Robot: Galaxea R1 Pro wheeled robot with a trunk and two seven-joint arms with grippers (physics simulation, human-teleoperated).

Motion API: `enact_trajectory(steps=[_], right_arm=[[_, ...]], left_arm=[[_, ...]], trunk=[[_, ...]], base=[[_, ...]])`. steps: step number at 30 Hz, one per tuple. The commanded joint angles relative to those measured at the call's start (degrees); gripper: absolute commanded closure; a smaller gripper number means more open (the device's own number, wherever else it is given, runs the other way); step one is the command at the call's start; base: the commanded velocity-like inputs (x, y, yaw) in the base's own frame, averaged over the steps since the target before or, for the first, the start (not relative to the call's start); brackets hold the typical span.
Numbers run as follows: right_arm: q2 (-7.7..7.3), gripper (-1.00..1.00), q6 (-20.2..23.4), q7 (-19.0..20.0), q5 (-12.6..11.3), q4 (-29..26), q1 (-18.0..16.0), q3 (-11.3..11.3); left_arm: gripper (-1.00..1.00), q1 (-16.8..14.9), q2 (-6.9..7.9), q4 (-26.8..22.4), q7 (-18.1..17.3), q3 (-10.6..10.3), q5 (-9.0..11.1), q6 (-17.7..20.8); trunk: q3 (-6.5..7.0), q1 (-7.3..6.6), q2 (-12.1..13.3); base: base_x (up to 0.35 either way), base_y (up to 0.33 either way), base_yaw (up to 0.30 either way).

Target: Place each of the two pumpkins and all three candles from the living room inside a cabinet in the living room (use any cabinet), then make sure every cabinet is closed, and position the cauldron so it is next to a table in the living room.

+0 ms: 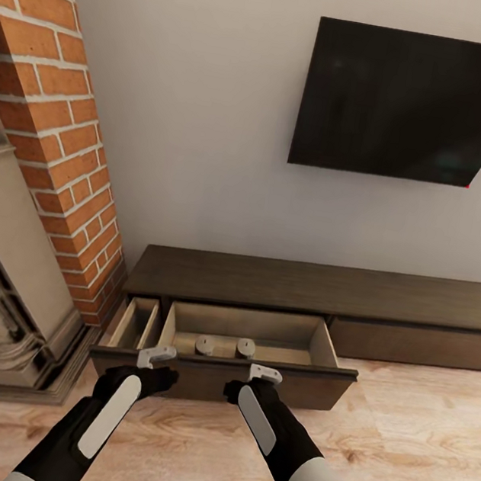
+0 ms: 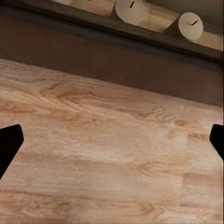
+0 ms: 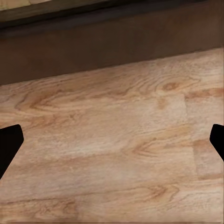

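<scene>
While I hold both arms just in front of the cabinet [image 1: 318, 287], its wide drawer [image 1: 220, 376] stands pulled out, pale inside. Two squat candles [image 1: 245, 347] lie side by side near the drawer's front panel. My left gripper [image 2: 112, 140] and right gripper [image 3: 112, 140] hang over the wood floor [image 1: 409, 451], jaws spread wide, grasping nothing. A dark television [image 1: 415, 105] hangs above.

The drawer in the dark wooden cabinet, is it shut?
No, the drawer is pulled out of the cabinet, showing its pale inside with two candles in it.
</scene>
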Motion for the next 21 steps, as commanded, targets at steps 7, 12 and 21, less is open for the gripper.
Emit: enact_trajectory(steps=[7, 12, 21], right_arm=[[0.0, -1.0, 1.31, -0.76, -0.37, -1.33, 0.0, -0.14], [0.0, -1.0, 1.53, -0.78, -0.49, -1.34, 0.0, -0.2], [0.0, -1.0, 1.37, -1.03, -0.49, -1.35, 0.0, -0.21]], left_arm=[[-1.0, -0.09, 0.11, -1.21, 0.01, 0.34, 0.76, 2.23], [-1.0, -0.1, 0.1, -1.17, 0.02, 0.36, 0.75, 3.82], [-1.0, -0.1, 0.04, -1.17, 0.08, 0.36, 0.68, 7.45]], trunk=[[1.26, -1.54, 2.82], [2.16, -2.64, 4.83], [3.77, -4.62, 8.44]], base=[[-0.16, 0.041, 0.0], [-0.01, 0.003, 0.0], [0.0, 0.0, 0.061]])
